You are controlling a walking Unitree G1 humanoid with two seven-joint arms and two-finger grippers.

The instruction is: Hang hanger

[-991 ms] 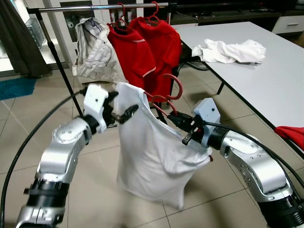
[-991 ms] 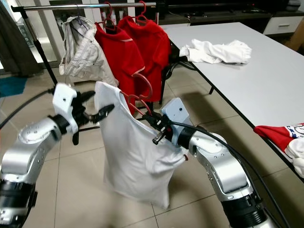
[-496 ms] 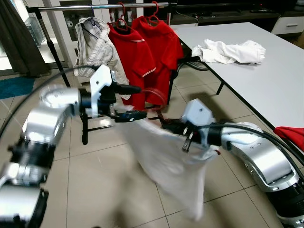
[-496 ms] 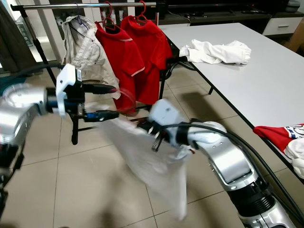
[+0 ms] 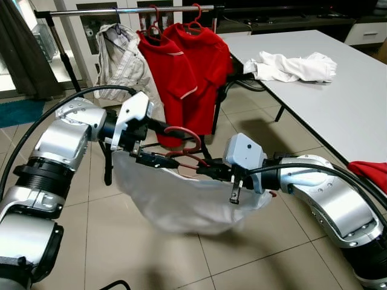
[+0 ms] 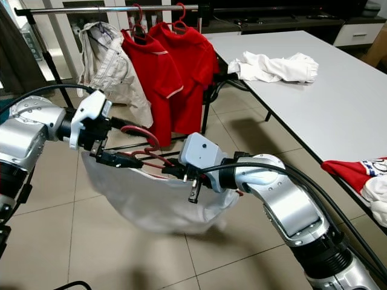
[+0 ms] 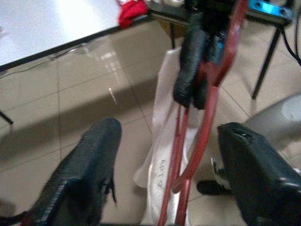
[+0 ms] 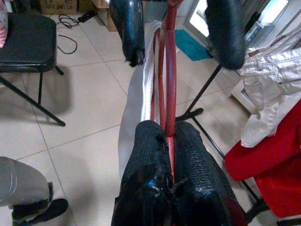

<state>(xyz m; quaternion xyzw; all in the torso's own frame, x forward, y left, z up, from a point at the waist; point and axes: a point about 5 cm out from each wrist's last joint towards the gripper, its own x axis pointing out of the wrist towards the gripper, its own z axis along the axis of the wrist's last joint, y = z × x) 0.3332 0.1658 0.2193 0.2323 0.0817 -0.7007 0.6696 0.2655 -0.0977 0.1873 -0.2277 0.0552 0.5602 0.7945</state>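
Since the earlier frames the red hanger has swung from near upright to lying almost flat at centre frame, and the white shirt that hung long beneath it now sags as a shallow pouch just above the floor. The left pincer, previously at the shirt's shoulder, now stands with its fingers spread wide on either side of the hanger; the left wrist view shows both fingers clear of the red frame, so it grips nothing. The right pincer is clamped narrow on the hanger, its fingers pressed against the red bar from both sides, and carries the whole load alone. Judgement: the hanger is being re-gripped or re-oriented, and hanging is not yet done, since its hook lies sideways and well below the rail in the upper left of the frame. The rail already carries two red shirts on red hangers and a pale garment to their left; free bar shows left of these, beside the slanted black support pole. The bench fills the upper right, with a crumpled white garment on it and a red cloth at its near edge. Risk: the drooping shirt may slip off the tilted hanger or catch on the hung garments during the lift.
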